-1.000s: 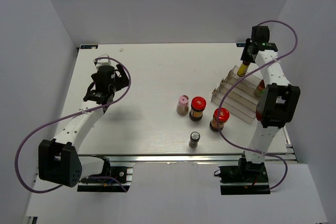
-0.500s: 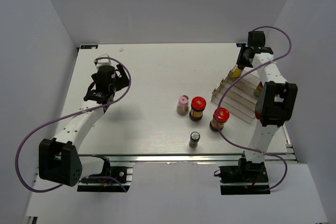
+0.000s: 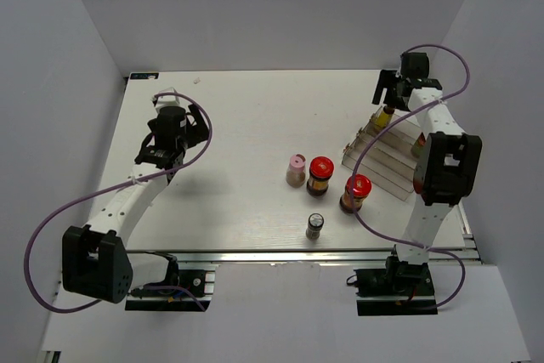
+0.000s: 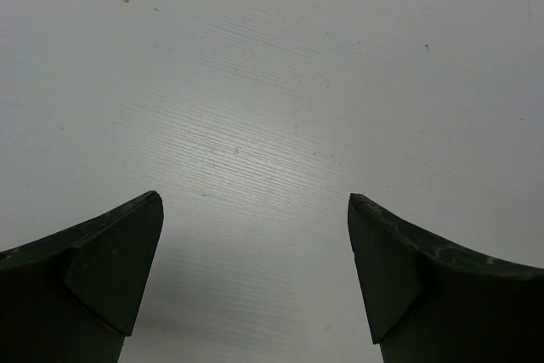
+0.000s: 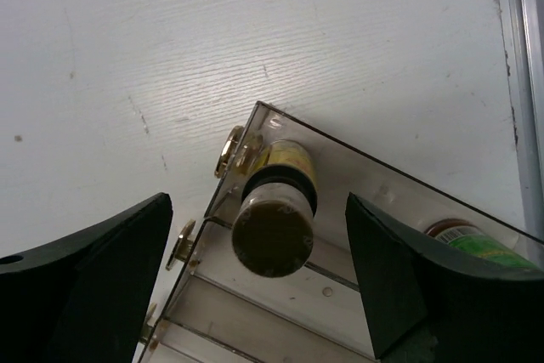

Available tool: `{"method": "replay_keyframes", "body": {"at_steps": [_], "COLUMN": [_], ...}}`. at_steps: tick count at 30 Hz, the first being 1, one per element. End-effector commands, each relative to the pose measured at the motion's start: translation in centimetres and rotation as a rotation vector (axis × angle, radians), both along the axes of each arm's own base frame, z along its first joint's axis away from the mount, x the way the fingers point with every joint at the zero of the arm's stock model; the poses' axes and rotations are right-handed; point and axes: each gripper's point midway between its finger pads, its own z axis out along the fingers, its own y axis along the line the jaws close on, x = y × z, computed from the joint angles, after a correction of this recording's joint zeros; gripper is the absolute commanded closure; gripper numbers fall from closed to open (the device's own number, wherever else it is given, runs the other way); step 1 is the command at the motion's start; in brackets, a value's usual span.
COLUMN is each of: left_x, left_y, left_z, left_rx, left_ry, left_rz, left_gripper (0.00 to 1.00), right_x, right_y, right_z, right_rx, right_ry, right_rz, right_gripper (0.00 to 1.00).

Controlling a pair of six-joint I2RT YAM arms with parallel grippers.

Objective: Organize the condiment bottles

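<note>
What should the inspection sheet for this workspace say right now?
Surface: white table, a few faint specks.
Job's things: pink-capped shaker, two red-lidded jars and grey-capped shaker stand on the table; yellow bottle stands at the clear rack's far left end; second bottle beside it, partly hidden.
Clutter: nothing seen.
Grippers: left gripper, jaws open over bare table; right gripper, jaws open either side of the yellow bottle, not touching.
Cables: purple cables loop off each arm.
Surroundings: plain grey walls.

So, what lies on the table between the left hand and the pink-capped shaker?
Nothing: the table between the left hand and the pink-capped shaker is bare white surface, as the top view shows.
</note>
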Motion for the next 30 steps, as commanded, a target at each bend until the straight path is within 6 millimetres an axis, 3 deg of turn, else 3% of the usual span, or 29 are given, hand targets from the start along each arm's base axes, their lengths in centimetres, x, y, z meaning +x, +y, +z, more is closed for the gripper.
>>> {"method": "replay_keyframes", "body": {"at_steps": [1,7,8,10,11,12,13,14,15,16,18,21,24,25,30], "left_x": [-0.1,-0.3,-0.3,-0.2,-0.4,-0.3,-0.5,-0.5,-0.6,-0.6,-1.2,-1.6,-1.8,-1.8,-1.9], "left_y": [-0.2,-1.0,-1.2,-1.5,-1.6,-1.6,-1.8,-2.1,-2.2,-2.5,-2.7,-3.1,-4.4,-4.6,-4.6], "left_z": [3.1,3.8,4.1,4.2,4.0,4.3,4.1,4.2,4.0,4.3,4.2,4.1,3.6,3.2,2.4], "left_rx": [-0.016,-0.062,-0.079,-0.098,-0.111,-0.122,-0.135,-0.156,-0.164,-0.176,-0.196,-0.241,-0.277,-0.274,-0.232], "left_ry": [-0.068,-0.074,-0.071,-0.057,-0.039,-0.038,-0.025,-0.023,-0.014,-0.012,0.018,0.025,0.022,0.031,0.057], "left_rz": [-0.014,-0.033,-0.030,-0.040,-0.030,-0.024,-0.027,-0.028,-0.033,-0.038,-0.038,-0.029,-0.088,-0.094,-0.092], "left_gripper": [0.02,0.02,0.02,0.02,0.02,0.02,0.02,0.02,0.02,0.02,0.02,0.02,0.02,0.02,0.02], "right_x": [0.1,-1.3,-1.8,-3.3,-4.2,-5.4,-6.4,-7.8,-9.3,-10.4,-13.6,-17.7,-21.0,-22.3,-26.7], "right_y": [1.0,4.3,6.2,8.4,8.9,9.5,10.3,10.7,11.3,12.8,13.4,12.4,12.7,13.0,13.3], "right_z": [5.0,9.0,9.3,10.8,10.4,11.6,11.5,9.9,11.2,11.0,9.9,7.8,6.4,4.6,2.2], "right_rx": [0.020,0.064,0.060,0.045,0.026,0.023,0.006,0.013,0.040,0.043,0.014,-0.022,0.025,0.022,-0.046], "right_ry": [-0.115,-0.179,-0.181,-0.201,-0.187,-0.206,-0.198,-0.162,-0.195,-0.201,-0.185,-0.118,-0.084,-0.044,0.064], "right_rz": [0.059,0.201,0.261,0.318,0.324,0.329,0.305,0.293,0.273,0.291,0.273,0.211,0.185,0.200,0.244], "right_gripper": [0.11,0.11,0.11,0.11,0.11,0.11,0.11,0.11,0.11,0.11,0.11,0.11,0.11,0.11,0.11]}}
